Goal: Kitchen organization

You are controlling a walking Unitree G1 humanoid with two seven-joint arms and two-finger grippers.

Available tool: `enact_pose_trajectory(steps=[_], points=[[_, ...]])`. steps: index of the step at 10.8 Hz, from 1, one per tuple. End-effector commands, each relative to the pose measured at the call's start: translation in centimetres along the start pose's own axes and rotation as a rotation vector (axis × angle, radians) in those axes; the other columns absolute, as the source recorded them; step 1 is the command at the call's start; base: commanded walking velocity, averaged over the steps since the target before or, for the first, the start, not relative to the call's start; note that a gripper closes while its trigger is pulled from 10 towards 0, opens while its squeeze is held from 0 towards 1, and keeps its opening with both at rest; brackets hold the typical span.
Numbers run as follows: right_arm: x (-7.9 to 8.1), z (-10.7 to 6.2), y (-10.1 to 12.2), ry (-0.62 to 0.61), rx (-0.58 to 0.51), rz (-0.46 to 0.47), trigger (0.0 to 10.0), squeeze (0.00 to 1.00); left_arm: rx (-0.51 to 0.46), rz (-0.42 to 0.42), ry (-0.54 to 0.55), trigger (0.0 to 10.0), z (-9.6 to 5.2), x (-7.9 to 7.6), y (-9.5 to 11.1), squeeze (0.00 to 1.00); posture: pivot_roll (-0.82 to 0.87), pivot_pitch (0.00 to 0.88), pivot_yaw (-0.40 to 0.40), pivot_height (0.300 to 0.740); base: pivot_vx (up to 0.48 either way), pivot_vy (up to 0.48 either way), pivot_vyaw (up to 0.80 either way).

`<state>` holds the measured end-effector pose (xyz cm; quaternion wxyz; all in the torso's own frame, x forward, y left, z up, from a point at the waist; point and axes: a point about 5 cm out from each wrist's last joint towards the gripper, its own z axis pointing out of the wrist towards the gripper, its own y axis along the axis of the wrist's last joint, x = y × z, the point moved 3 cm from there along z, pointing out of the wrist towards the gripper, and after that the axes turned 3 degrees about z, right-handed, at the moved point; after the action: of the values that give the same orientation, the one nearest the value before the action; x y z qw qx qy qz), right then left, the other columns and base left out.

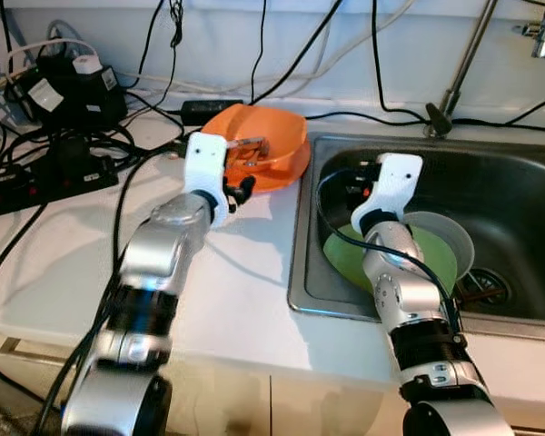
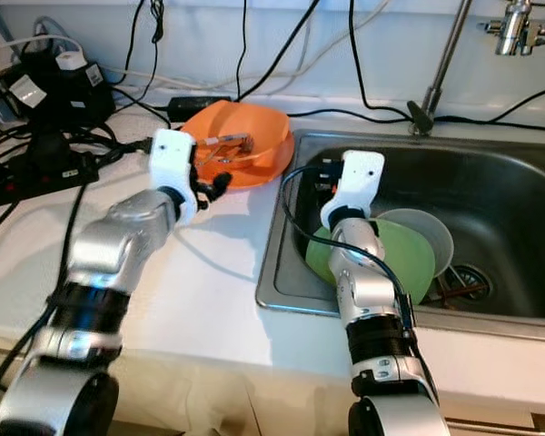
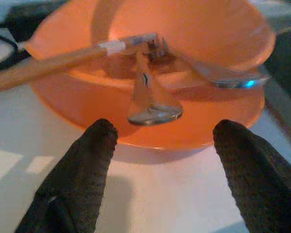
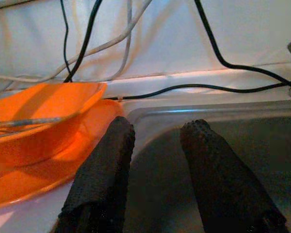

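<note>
An orange bowl (image 1: 274, 143) sits on an orange plate (image 3: 150, 136) on the white counter, just left of the sink. Inside the bowl lie a metal spoon (image 3: 153, 104), a wooden-handled utensil (image 3: 48, 65) and another metal utensil (image 3: 218, 77). My left gripper (image 1: 241, 191) is low over the counter just in front of the bowl, open, its fingertips (image 3: 99, 133) a short way from the plate's rim. My right gripper (image 1: 357, 184) hovers above the sink near its left wall, open with nothing between its fingers (image 4: 111, 145).
The steel sink (image 1: 300, 263) holds a green plate (image 1: 436, 259), a pale grey bowl (image 1: 452, 238) and dark sticks near the drain (image 1: 481, 291). The faucet (image 1: 463, 64) rises behind it. Power strips and adapters (image 1: 54, 100) with tangled cables crowd the counter's back left.
</note>
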<state>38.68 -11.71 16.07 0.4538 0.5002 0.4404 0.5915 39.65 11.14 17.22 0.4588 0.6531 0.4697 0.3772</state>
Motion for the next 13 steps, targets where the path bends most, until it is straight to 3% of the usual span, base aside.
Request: enact_pose_trajectory(steps=[1, 6, 10, 13], points=[[-0.1, 0.1, 0.1, -0.008, -0.004, 0.005, 10.0, 0.00, -0.018, 0.017, 0.002, 10.0, 0.3, 0.4, 0.9, 0.00, 0.09, 0.000, 0.067, 0.740, 0.000, 0.000, 0.00], [-0.2, 0.4, 0.4, -0.013, -0.013, 0.006, 10.0, 0.00, 0.016, 0.058, 0.030, 10.0, 2.7, 2.2, 1.5, 0.00, 0.08, 0.000, 0.077, 0.740, 0.000, 0.000, 0.00], [-0.4, 0.4, 0.4, -0.017, -0.017, 0.006, 10.0, 0.00, 0.027, 0.066, 0.026, 10.0, 3.5, 2.4, 1.5, 0.00, 0.07, 0.000, 0.087, 0.740, 0.000, 0.000, 0.00], [-0.3, 0.4, 0.4, -0.018, -0.020, 0.008, 10.0, 0.00, 0.040, 0.119, -0.040, 10.0, 3.7, 1.8, 1.3, 0.00, 0.07, 0.000, 0.103, 0.740, 0.000, 0.000, 0.00]])
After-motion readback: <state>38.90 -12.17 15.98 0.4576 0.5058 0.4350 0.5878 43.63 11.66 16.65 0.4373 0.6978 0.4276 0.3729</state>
